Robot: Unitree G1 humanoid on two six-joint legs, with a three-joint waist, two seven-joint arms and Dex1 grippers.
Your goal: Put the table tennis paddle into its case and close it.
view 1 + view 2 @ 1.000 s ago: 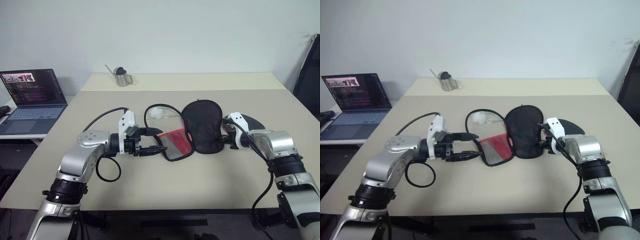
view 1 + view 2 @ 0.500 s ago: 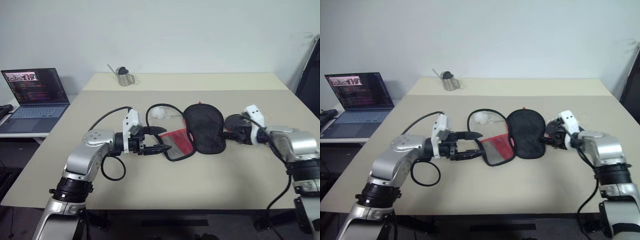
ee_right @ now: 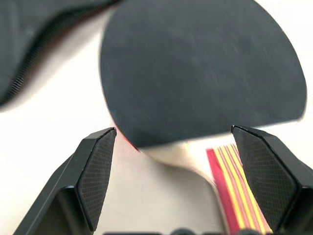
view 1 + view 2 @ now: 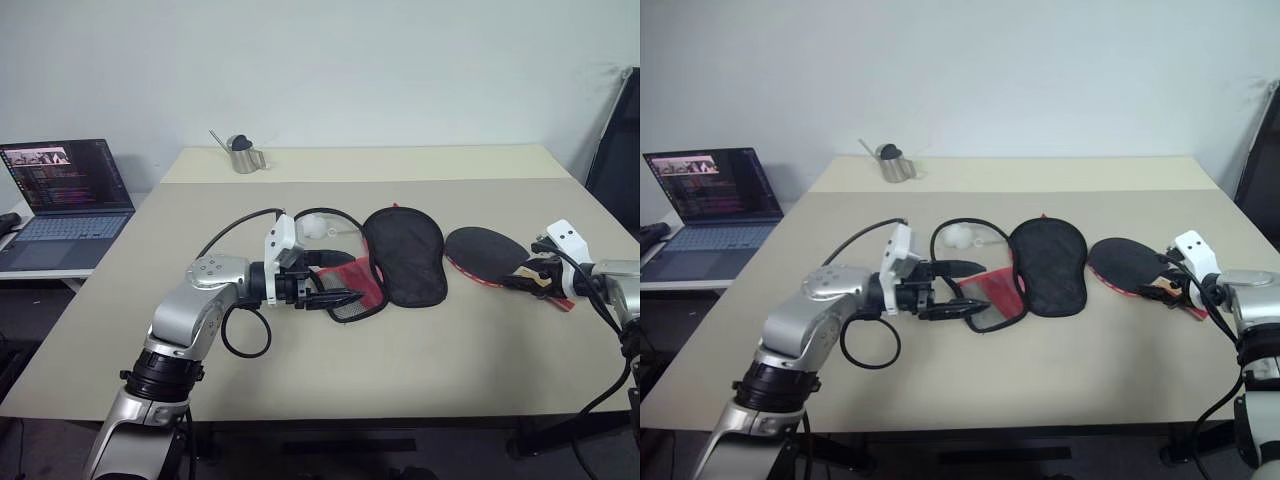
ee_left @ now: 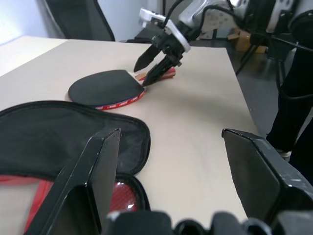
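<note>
Scanning L to R across the table (image 4: pixel 300 390): a laptop (image 4: pixel 62 200) is seen off the far L edge on a separate surface, and a small metal pitcher (image 4: pixel 243 154) stands at the back; neither is judged relevant to the task.

L gripper (image 4: pixel 335 283) is held low over the table, pointing toward the robot's R, its tips over the near L part of the case (image 4: pixel 390 262). Fingers are part open w/ nothing between them; in the L wrist view the gap shows bare table and the case rim only. Contact w/ the fabric cannot be told. Judged: placed there to pin or lift the flap so the case stays open for loading.

Case lies mid-table, unzipped and splayed: dark half to the R, red/mesh half to the L under the L gripper. A black rim loops round its L half and a white object (image 4: pixel 313 226) lies inside that half.

Paddle (image 4: pixel 490 251) lies flat, black face up, just R of the case and apart from it; handle points toward the R gripper. It is not yet in the case.

R gripper (image 4: pixel 1161 278) sits at the handle end of the paddle. Fingers are parted wide; in the R wrist view they straddle the neck where blade meets handle, w/o clamping. Nothing is held. Judged: lined up for a grasp on the handle; insertion and zip closing remain undone.
</note>
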